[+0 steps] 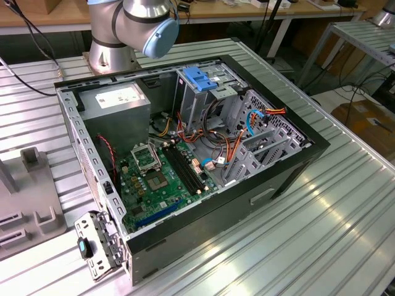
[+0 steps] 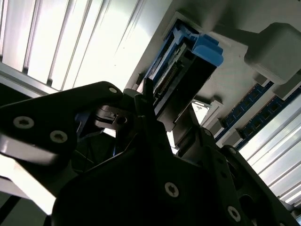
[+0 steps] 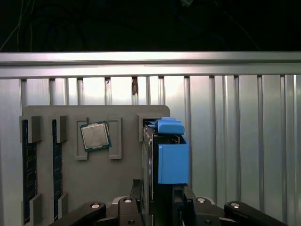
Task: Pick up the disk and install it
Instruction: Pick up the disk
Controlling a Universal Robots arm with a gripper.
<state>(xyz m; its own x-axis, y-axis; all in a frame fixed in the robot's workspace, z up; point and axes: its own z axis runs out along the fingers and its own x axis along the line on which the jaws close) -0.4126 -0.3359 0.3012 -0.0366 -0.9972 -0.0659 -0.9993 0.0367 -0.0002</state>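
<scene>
The disk [image 3: 171, 157] stands on edge in a slot of a grey holder [image 3: 124, 181], its bright blue carrier facing the camera in the first wrist view. In the second wrist view the disk [image 2: 186, 77] rises from between the black fingers. My gripper [image 3: 162, 200] sits astride the disk, one finger beside each flat side, and is not yet shut on it. The same gripper [image 2: 169, 120] appears with its dark linkage in the second wrist view. The open computer case [image 1: 290, 166] lies on the ribbed metal table, with a drive cage [image 1: 197, 98] at its far side.
The grey holder also carries a processor chip [image 3: 95, 136] and two memory sticks [image 3: 29, 165] in slots beside the disk. Inside the case are a blue bracket [image 1: 200, 79], a grey power-supply box [image 1: 117, 102], a green motherboard [image 1: 160, 179] and loose cables [image 1: 228, 151]. The arm's base [image 1: 111, 43] stands behind the case.
</scene>
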